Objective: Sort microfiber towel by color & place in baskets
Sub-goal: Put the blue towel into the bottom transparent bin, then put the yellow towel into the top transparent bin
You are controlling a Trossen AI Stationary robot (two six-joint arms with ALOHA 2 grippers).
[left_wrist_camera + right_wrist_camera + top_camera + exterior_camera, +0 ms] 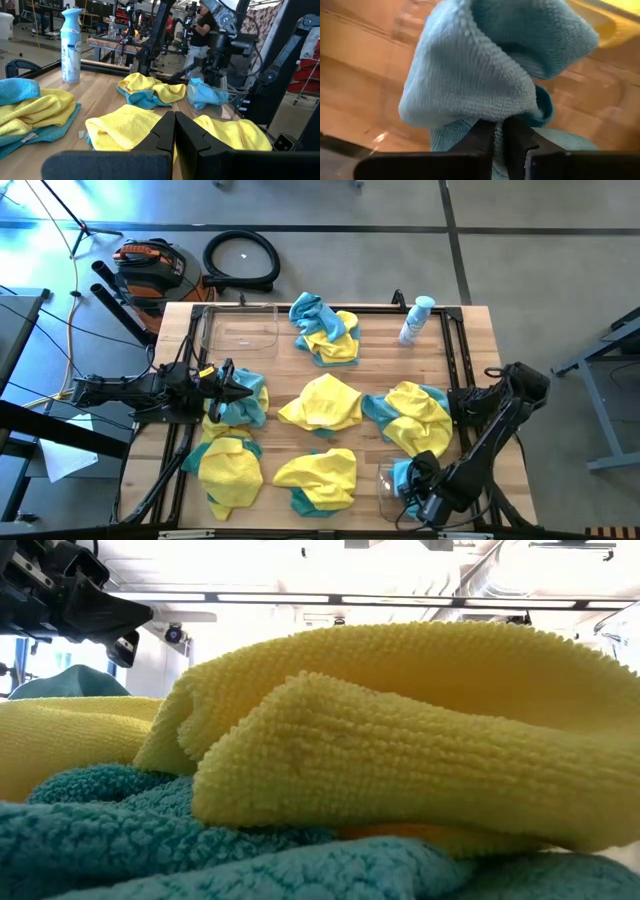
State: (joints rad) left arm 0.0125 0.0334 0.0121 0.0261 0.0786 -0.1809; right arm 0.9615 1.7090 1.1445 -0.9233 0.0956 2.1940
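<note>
Yellow and teal microfiber towels lie in several mixed heaps on the wooden table, one at the middle (pixel 322 402) and one at the far side (pixel 325 330). One clear basket (pixel 240 330) stands at the far left and another (pixel 385 480) at the near right. My right gripper (pixel 415 485) points down into the near-right basket, shut on a teal towel (pixel 470 65). My left gripper (pixel 240 388) waits shut and level at the table's left, over a teal and yellow heap (pixel 245 408). My right gripper pinches a bunched fold of the teal towel (pixel 498 119) between its two fingers, which come from above and point down. The towel bulges out below the fingers, inside the clear basket (pixel 231 96), slack. How many layers are held I cannot tell.
A white-and-blue spray bottle (pixel 415 320) stands at the far right of the table. More heaps lie at the near left (pixel 230 470), near middle (pixel 318 478) and right (pixel 415 418). In the low view a yellow towel (pixel 400 740) fills the foreground.
</note>
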